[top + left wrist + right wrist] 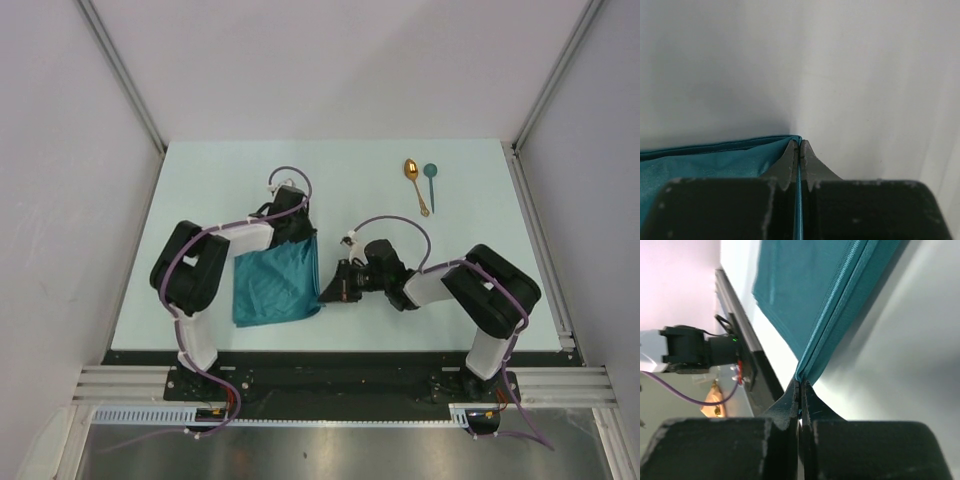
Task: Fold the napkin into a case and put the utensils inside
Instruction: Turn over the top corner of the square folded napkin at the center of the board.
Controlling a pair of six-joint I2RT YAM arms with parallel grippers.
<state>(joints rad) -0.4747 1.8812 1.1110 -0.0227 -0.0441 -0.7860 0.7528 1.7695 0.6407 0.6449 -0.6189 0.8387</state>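
The left jaws and right jaws both pinch the napkin point(272, 285) edge, probably to fold it; spoons point(415, 185) wait beyond.

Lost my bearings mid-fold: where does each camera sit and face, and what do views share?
Top external: above and behind the bases, looking down at the table; left arm and right arm show, left gripper and right gripper pinching the napkin, gold spoon and teal spoon far right.
Left wrist: on that wrist, looks along its shut fingers, napkin corner between them.
Right wrist: on that wrist, looks along its shut fingers, napkin edge between them.
Shared: all show the napkin.
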